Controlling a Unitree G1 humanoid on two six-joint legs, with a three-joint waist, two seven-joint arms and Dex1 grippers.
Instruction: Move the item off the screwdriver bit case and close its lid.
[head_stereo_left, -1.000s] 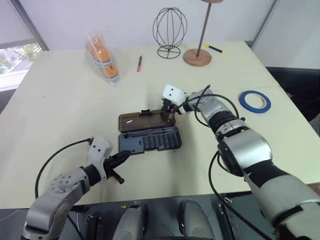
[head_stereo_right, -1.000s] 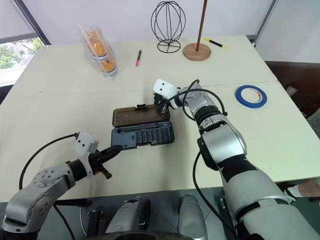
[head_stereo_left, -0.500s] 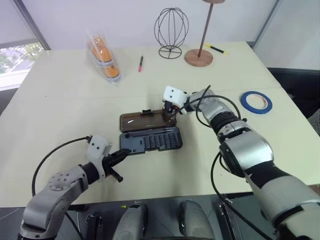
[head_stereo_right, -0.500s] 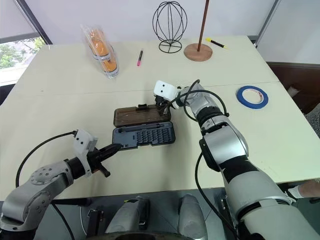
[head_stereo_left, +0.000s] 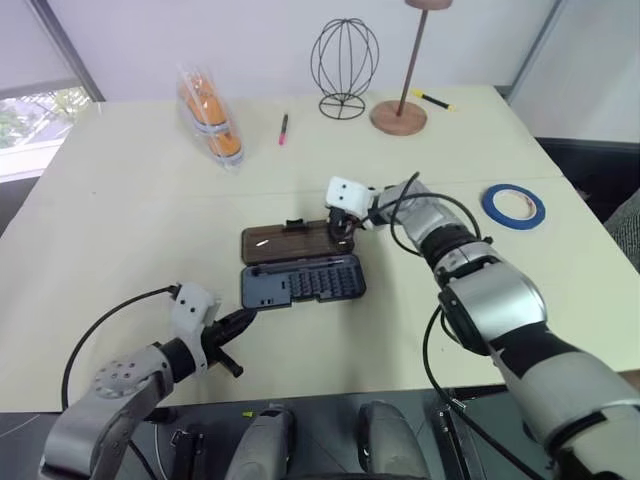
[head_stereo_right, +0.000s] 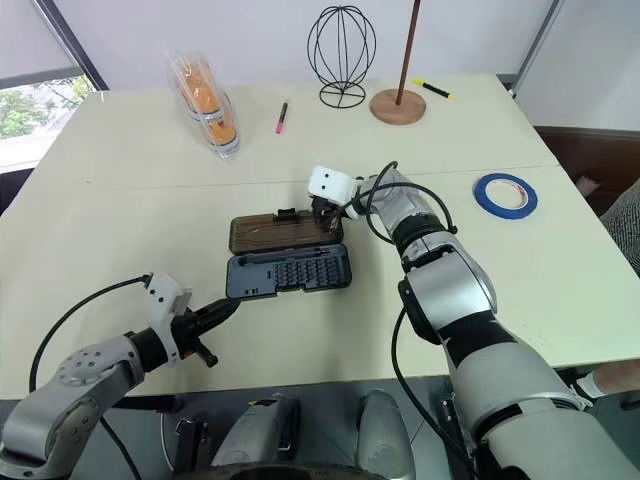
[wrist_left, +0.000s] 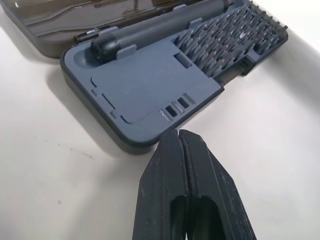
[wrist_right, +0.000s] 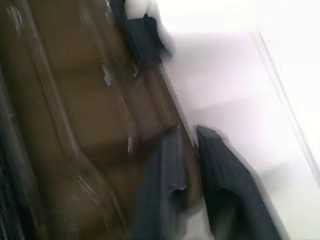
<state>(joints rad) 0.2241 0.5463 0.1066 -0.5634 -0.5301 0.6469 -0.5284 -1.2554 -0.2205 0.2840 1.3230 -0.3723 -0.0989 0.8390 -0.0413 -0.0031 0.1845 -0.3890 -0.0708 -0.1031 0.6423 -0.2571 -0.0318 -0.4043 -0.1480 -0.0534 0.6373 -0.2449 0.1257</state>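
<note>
lid (head_stereo_right: 285, 231) thin stiff plastic, light, hinged | right pincer (head_stereo_right: 322, 212) slightly parted straddling its end edge | left pincer (wrist_left: 181, 142) pinched, empty, near case (head_stereo_right: 290, 272)

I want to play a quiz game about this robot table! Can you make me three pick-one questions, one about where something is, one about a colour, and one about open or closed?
1. Where is the roll of tape?
A. On the case
B. On the table, off to the robot's right
C. In the left pincer

2. What colour is the tape?
A. Blue
B. Red
C. Green

3. How is the bit case?
A. Shut
C. Upside down
B. Open, lid laid flat

Answers:
1 B: the roll of tape lies on the table, apart from the bit case.
2 A: the ring is blue.
3 B: the brown lid lies flat behind the tray, with the right pincer at its edge.
</note>
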